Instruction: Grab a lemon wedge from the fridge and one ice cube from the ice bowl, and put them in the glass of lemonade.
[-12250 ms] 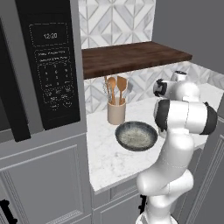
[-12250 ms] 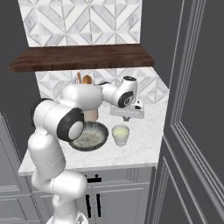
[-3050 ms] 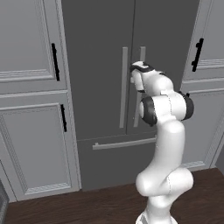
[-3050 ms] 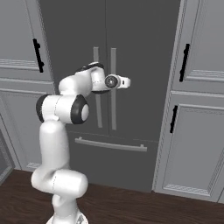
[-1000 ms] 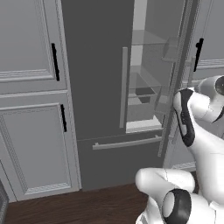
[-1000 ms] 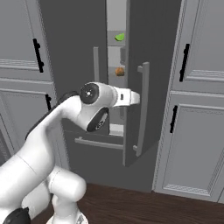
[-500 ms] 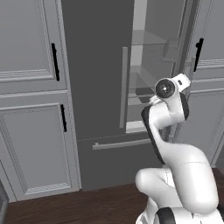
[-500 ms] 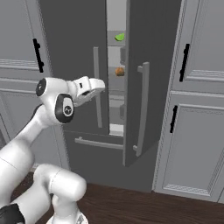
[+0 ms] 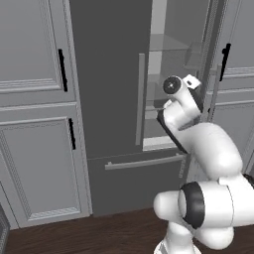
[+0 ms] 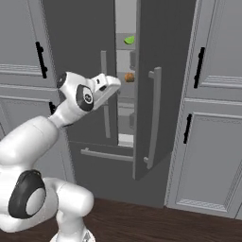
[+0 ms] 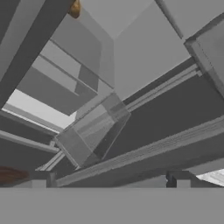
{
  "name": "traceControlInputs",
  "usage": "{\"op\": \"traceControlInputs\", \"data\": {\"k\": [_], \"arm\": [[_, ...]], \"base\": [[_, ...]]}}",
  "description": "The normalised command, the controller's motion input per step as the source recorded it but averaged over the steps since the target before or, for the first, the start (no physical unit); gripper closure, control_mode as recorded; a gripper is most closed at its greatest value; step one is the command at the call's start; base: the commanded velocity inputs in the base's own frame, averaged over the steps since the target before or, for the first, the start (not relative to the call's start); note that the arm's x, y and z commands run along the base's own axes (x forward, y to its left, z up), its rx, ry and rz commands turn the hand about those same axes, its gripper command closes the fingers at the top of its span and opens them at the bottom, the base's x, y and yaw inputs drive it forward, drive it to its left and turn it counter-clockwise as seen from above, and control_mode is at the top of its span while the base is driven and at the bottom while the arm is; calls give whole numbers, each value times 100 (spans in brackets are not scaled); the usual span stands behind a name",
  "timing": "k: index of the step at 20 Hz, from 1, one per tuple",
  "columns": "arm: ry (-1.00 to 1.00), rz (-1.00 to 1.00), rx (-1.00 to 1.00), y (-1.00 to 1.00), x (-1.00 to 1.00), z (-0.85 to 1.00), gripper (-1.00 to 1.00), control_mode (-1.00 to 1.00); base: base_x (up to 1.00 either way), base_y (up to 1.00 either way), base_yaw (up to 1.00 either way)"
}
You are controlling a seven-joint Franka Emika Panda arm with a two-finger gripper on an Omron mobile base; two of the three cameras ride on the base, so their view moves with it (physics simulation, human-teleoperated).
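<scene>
Gripper (image 11: 109, 177) jaws wide open, empty; lemon wedge (image 10: 129, 40) above the orange-brown lump (image 10: 129, 77) in fridge (image 10: 156, 61), probably light, slippery: pinch its flat sides.

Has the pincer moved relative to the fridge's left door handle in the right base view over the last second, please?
Yes. A second ago the pincer sat right of the left door handle, near the open door; now it lies against that handle, higher and further left.

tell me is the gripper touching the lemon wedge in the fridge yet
Apart. In the right base view the lemon wedge lies on an upper shelf of the fridge, while the gripper hangs lower, outside the opening, jaws open and empty.
</scene>
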Motion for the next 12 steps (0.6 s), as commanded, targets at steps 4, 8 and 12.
{"op": "traceControlInputs", "data": {"k": [4, 8, 12], "arm": [[13, 0, -9, -24, 100, -27, -100, -100], [19, -2, -15, -39, 97, -58, -100, -100], [8, -11, -10, -89, 26, -29, -100, -100]], "base": [[0, 0, 0], [0, 0, 0], [0, 0, 0]]}}
